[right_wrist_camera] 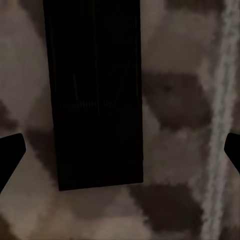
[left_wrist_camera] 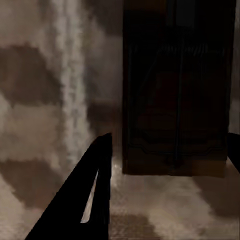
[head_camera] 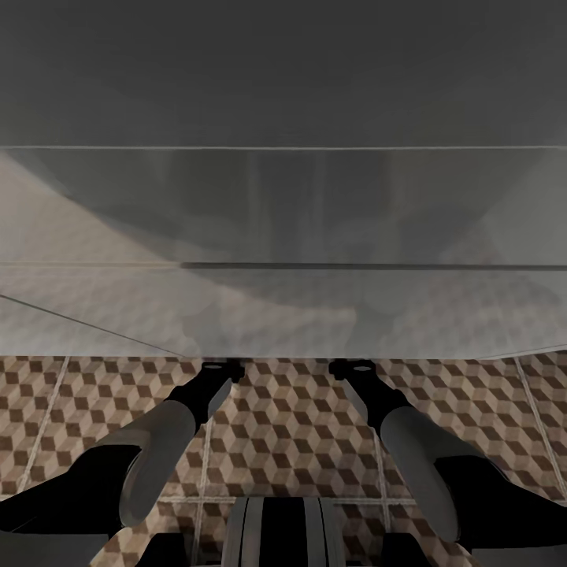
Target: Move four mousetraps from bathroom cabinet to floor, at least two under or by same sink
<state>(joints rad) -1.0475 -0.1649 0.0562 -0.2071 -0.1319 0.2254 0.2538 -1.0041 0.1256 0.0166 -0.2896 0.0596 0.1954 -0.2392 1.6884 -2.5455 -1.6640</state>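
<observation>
Both arms have smooth, rounded pale grey forearm shells that narrow into black wrist sections, and each ends in a black housing topped by a small oval cap. The upper arm segments nearest the trunk are black and bulky. The trunk shows as a grey column with dark vertical grooves. The left gripper (left_wrist_camera: 165, 165) has a black, tapering pointed finger; the right gripper's (right_wrist_camera: 120, 155) fingertips (right_wrist_camera: 11, 155) are black and blunt.

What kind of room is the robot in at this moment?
Probably a bathroom or another tiled room. The floor has square tiles with a brown, beige and white cube pattern and pale grout lines, and a large glossy grey surface ahead reflects that pattern. No fixture is visible to confirm it.
</observation>
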